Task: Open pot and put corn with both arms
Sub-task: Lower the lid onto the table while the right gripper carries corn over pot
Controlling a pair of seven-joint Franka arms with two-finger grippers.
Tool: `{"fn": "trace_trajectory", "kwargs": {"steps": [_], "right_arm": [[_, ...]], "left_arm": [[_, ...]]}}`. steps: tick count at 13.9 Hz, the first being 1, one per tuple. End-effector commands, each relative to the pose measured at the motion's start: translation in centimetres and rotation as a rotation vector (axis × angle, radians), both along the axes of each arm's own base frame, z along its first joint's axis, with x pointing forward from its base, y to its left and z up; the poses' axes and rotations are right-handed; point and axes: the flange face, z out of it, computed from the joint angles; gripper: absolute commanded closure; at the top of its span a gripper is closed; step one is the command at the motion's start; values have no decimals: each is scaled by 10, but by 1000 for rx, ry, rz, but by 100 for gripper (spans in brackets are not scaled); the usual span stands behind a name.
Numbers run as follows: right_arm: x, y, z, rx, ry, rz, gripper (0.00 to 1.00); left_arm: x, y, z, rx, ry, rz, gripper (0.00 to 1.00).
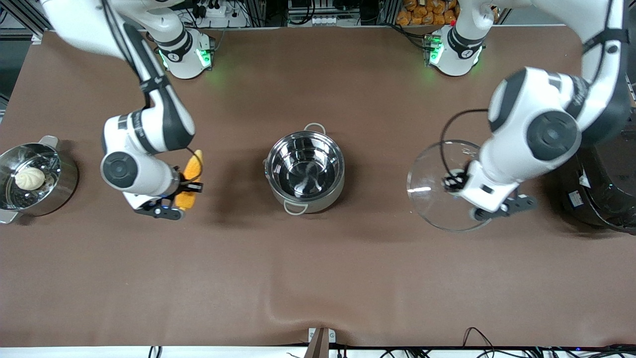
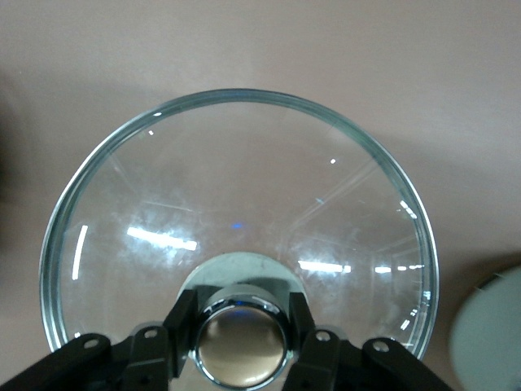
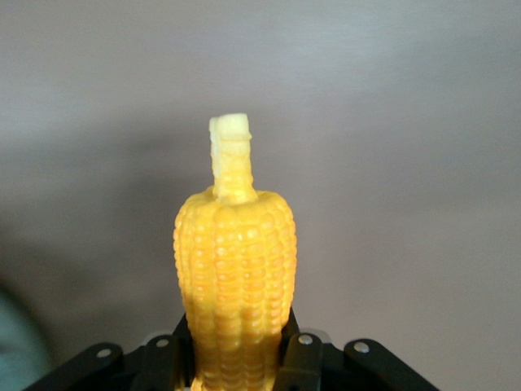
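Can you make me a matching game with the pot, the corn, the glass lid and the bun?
Things:
1. pot
2. corn
3. glass lid
4. bun

States:
A. held by its knob in the left gripper
B. sitting in the steamer basket
C. open and empty
D. gripped in the right gripper

Pairs: 1-C, 2-D, 3-A, 4-B

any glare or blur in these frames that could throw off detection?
Front view: highlights streak the open pot and glass lid. Left wrist view: striplight reflections cross the lid under the left gripper. Right wrist view: corn in the right gripper sharp, table soft.
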Motion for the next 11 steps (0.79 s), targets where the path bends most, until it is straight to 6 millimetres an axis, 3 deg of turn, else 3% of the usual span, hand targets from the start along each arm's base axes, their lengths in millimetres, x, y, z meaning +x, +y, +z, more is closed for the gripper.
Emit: {"fn": "trace_trajectory", "kwargs": {"steps": [1,3,4,6,9,11], "right_arm": [[-4,64,27,57,-16,-64,100],[-6,98,38,56,-39,-116,100],[-10,121,38,59,-42,-109,100],[-15,159,43,72,-57,-109,100],[-31,222,32,77,-63,-42,100],[-39,241,25,77,-62,-4,100]], "left_arm": [[-14,24,-45,-1,-27,-33,100],[-19,56,-85,-14,-54,-37,100],[-25,62,-103,-19,-62,-50,100],[-36,64,-134,-25,-86,-56,100],[-51,79,-174,-6,-121,-74,100],[-56,82,-186,-6,-109,-71,100]]}}
